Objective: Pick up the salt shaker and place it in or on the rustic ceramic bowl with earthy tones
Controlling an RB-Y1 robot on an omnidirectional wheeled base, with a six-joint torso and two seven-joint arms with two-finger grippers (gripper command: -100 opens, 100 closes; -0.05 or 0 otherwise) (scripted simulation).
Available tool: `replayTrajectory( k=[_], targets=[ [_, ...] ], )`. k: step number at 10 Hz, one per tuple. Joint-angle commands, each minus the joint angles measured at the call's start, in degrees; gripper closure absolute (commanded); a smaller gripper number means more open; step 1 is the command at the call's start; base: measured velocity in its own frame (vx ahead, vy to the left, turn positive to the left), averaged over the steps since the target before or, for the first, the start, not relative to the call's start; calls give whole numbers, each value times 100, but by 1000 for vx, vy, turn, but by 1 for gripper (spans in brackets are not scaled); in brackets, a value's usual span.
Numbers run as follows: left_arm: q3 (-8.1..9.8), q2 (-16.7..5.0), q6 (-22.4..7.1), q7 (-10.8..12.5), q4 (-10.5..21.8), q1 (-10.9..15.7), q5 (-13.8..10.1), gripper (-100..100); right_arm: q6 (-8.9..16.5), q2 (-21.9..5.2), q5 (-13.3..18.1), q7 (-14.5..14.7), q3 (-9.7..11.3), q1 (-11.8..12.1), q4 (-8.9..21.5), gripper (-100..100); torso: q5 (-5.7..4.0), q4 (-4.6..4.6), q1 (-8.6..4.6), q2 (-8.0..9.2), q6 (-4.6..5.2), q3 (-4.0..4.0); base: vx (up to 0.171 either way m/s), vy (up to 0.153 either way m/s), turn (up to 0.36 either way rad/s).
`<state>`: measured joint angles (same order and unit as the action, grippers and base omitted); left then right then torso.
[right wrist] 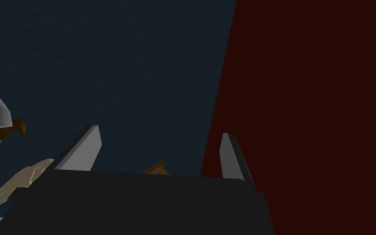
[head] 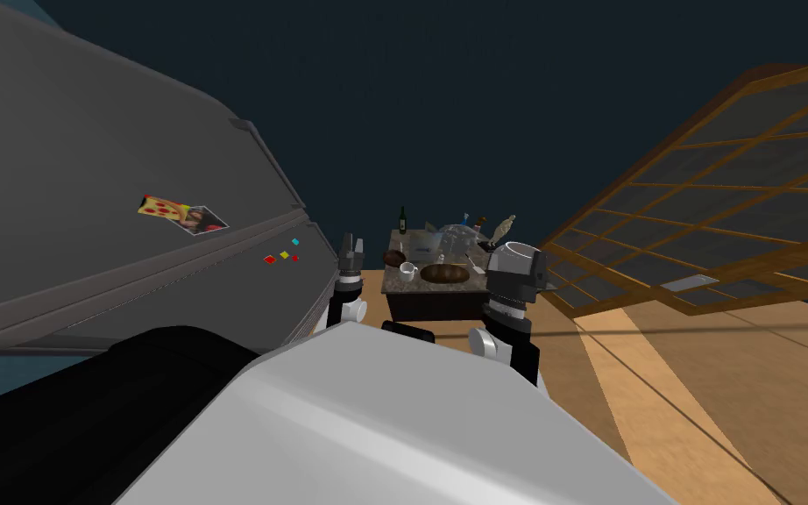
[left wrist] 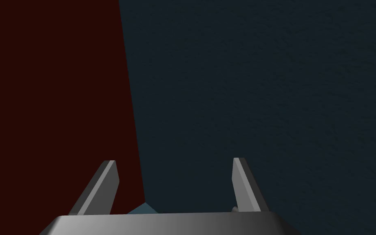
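— Where's the salt shaker?

— As best I can tell, the slender beige piece at the far right corner of the table (head: 428, 302) is a figurine, not the salt shaker. It is too small from my head for me to make out more. From my right hand, the figurine shows just beside the gripper's dark body, outside the fingers and not between them.

— And the bowl?

— The dark brown bowl (head: 393, 258) sits at the table's left end, well apart from the figurine. A white cup (head: 408, 269) is just beside it on the near side, and a brown loaf (head: 444, 273) lies to the cup's right. A dark bottle (head: 402, 219) stands at the far left corner. A clear domed thing (head: 459, 235) sits between bottle and figurine.

— Your jaws?

— My right gripper (right wrist: 158, 134) has them spread wide, gripping nothing. My right arm (head: 512, 280) is raised in front of the table's right end. My left gripper (head: 349, 241) is up just left of the table, near the bowl's end. Seen from its own wrist, the left gripper (left wrist: 173, 161) is just as wide and bare.

— Around you?

— On my left is a big grey appliance front (head: 131, 175) with small coloured magnets (head: 284, 255) and a pizza picture (head: 170, 210). Wood-framed panes (head: 726, 193) are on the right, above a wooden floor (head: 656, 386).
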<state>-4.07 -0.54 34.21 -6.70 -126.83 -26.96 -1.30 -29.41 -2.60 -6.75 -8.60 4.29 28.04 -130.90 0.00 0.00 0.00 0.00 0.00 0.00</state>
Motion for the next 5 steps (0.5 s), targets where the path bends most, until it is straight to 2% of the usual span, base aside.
replayTrajectory(
  k=[1,3,4,5],
  targets=[
    [0,0,0,0,0,0,0,0,-42,-286,-105,-6,17,-12,79,-100,0,0,0,0,0,0,-116,-86,45],
    [1,-1,0,0,0,2,0,0,-94,-616,-259,-15,46,-29,203,-100,-12,12,-59,59,0,33,-191,-187,61],
    [2,-2,0,0,0,2,0,0,-94,-676,-259,-15,46,-29,203,-100,-17,16,-81,72,1,41,-114,-154,22],
    [1,-1,-1,0,1,1,0,0,-124,-896,-358,-20,66,-40,285,-100,-16,13,-66,52,1,31,-77,-131,39]
  ],
)
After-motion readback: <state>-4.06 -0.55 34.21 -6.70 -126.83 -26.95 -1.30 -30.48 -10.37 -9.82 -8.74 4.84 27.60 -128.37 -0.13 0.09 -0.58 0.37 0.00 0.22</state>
